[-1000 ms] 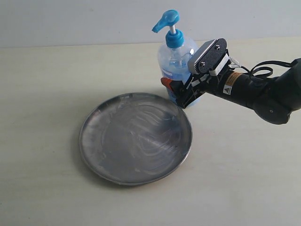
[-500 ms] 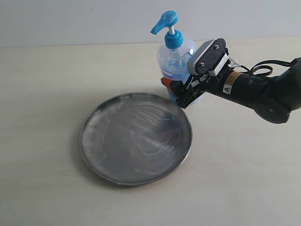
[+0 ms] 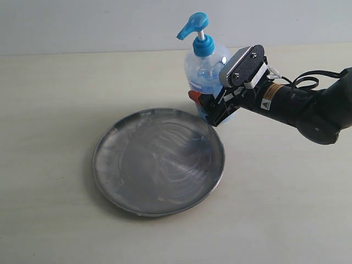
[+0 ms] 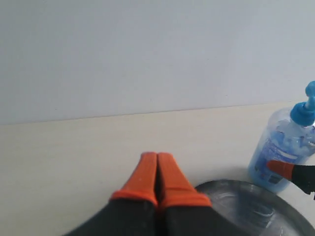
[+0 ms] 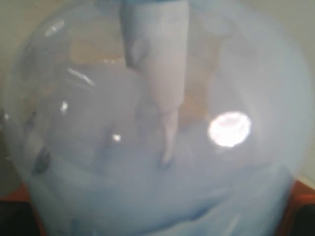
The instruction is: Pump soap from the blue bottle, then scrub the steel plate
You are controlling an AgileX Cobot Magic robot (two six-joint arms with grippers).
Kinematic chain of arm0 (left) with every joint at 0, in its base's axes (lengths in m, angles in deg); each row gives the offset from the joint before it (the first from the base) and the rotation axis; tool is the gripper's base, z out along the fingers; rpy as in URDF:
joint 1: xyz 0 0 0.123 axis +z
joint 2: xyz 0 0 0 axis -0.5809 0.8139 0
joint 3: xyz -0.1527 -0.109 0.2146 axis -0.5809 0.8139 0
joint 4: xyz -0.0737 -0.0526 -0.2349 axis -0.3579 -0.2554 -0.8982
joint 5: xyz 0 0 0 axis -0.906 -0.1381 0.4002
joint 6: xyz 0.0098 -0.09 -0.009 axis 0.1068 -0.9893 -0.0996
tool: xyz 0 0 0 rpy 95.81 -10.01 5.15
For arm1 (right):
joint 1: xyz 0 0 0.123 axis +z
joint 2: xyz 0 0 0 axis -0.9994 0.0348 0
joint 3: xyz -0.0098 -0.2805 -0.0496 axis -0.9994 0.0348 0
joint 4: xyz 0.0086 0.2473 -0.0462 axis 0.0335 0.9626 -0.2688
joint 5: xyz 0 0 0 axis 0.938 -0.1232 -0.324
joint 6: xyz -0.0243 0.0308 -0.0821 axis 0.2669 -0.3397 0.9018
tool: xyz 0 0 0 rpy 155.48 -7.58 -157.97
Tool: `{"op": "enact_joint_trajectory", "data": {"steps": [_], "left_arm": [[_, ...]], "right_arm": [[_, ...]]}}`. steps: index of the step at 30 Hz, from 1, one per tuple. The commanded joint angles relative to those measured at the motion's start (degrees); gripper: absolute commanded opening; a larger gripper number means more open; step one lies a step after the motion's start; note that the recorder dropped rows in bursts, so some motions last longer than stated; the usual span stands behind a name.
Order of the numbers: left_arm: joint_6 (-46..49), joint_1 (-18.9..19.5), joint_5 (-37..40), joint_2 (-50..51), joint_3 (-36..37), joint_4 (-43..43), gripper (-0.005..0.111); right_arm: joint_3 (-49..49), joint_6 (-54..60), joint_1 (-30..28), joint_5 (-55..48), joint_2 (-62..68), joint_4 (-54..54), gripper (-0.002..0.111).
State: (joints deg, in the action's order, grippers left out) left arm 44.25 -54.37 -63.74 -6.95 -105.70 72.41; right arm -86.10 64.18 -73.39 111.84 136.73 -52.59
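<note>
The blue bottle [image 3: 204, 66] stands upright just behind the far right rim of the steel plate [image 3: 158, 165]. Its blue pump head [image 3: 193, 24] points left. My right gripper [image 3: 209, 105] is shut on the bottle's lower body, one orange fingertip [image 3: 194, 96] showing at the bottle's left side. In the right wrist view the bottle [image 5: 157, 123] fills the picture, with orange fingertips [image 5: 302, 194] at its sides. My left gripper [image 4: 157, 169] is shut on nothing, high over the table, and is out of the exterior view. No soap blob shows on the plate.
The pale table [image 3: 66, 99] runs back to a light wall. The right arm and its cable [image 3: 308, 82] lie along the table's right side. The plate carries streaky swirl marks.
The bottle's pump head has shifted very slightly left. The right gripper and the plate stay where they were.
</note>
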Motion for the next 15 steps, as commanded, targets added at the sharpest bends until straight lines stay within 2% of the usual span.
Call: {"op": "enact_joint_trajectory", "data": {"steps": [1, 4, 15], "left_arm": [[-0.2, -0.6, -2.6, 2.8, -3.7, -0.2, 0.000], [-0.2, -0.6, -2.5, 3.8, -6.5, -0.2, 0.000], [-0.2, -0.6, -3.3, 3.8, -6.6, -0.2, 0.000]], "right_arm": [[-0.7, 0.0, 0.1, 5.3, -1.0, 0.4, 0.000], [-0.7, 0.0, 0.1, 3.9, -1.0, -0.4, 0.000], [-0.7, -0.2, 0.1, 3.5, -1.0, -0.5, 0.000]]}}
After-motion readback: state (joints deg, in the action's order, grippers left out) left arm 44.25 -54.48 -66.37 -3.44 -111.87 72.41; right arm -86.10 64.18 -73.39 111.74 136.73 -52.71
